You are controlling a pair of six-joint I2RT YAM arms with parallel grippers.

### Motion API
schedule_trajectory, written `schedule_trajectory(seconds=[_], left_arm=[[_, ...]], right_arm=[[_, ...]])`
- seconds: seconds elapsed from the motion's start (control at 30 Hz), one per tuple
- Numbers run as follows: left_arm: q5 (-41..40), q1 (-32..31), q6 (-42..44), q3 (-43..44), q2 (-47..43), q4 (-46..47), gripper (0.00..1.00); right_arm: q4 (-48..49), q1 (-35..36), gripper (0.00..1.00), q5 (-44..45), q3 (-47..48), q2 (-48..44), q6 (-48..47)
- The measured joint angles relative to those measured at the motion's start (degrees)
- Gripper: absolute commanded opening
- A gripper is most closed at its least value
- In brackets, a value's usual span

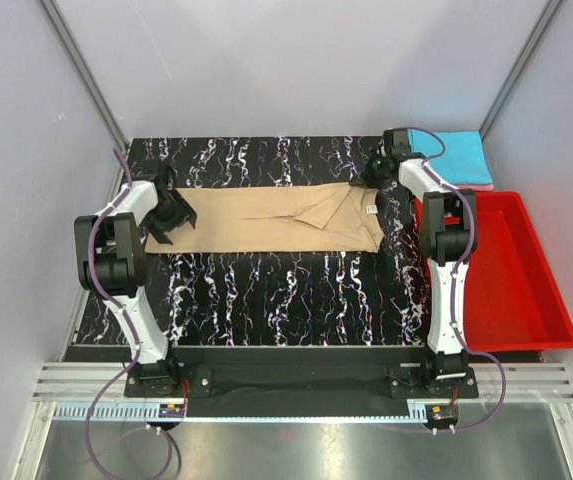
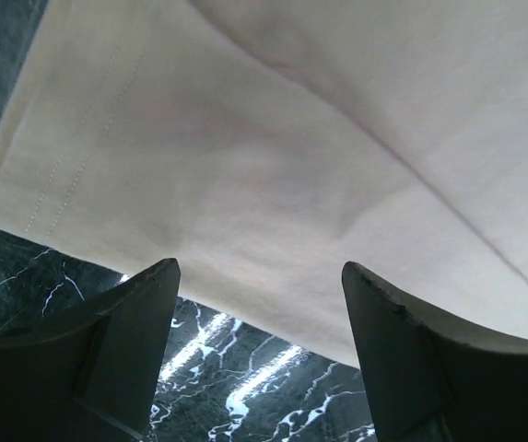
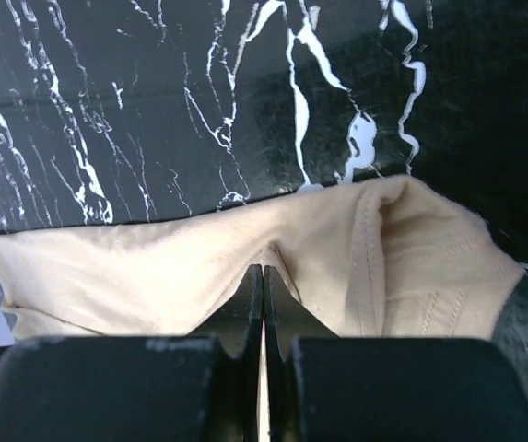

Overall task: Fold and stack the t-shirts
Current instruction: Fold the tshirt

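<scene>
**Tan t-shirt laid out on the table, one end pinched, the other under spread jaws**

Overhead view: the tan t-shirt [image 1: 266,220] lies as a long, flat band across the middle of the black marble-patterned table [image 1: 286,295]. Its collar end with a small white neck label [image 1: 372,209] points toward the right arm. The left gripper [image 1: 171,215] sits at the shirt's opposite end, and the right gripper [image 1: 371,172] at the far corner of the collar end. Only this view shows the surroundings.

Left wrist view: it adds what the overhead view cannot resolve. Both dark fingers [image 2: 134,313] stand well apart, released, with nothing between them. They hang over a stitched edge of the tan cloth where it meets the table. Whether they touch the cloth cannot be told.

Right wrist view: the jaws are clenched together, and a ridge of tan fabric rises to their tips, grasped there. A seamed, bunched part of the shirt lies just beside them to the right.

Count: three t-shirts and two arms. The folded cyan t-shirt [image 1: 458,152] rests on the pink t-shirt [image 1: 471,186] at the table's far right corner, the pink showing only as a thin edge. One red bin [image 1: 526,300] stands along the right side of the table, beside the right arm and just near of the folded stack. The right arm's links partly hide the stack's left edge.
</scene>
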Motion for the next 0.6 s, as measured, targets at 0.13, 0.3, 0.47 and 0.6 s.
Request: schedule_trajectory(seconds=[0.13,0.3,0.47,0.6], left_arm=[[0.5,-0.2,0.5,2.7,-1.7,-1.0,0.77],[5.7,-0.7,2.3,4.5,-5.4,-0.7,0.76],[13.9,-1.5,3.4,4.9,-4.2,-0.1,0.76],[15.4,-1.9,3.9,5.1,0.1,-0.2,0.76]], right_arm=[[-6.6,0.0,0.3,3.9,2.6,-1.0,1.1],[-19.3,0.3,0.43,10.0,2.8,-6.1,6.2],[-24.2,2.7,0.47,15.5,-3.3,-15.1,14.3],[-24.9,5.7,0.47,16.9,-5.2,-16.2,19.4]])
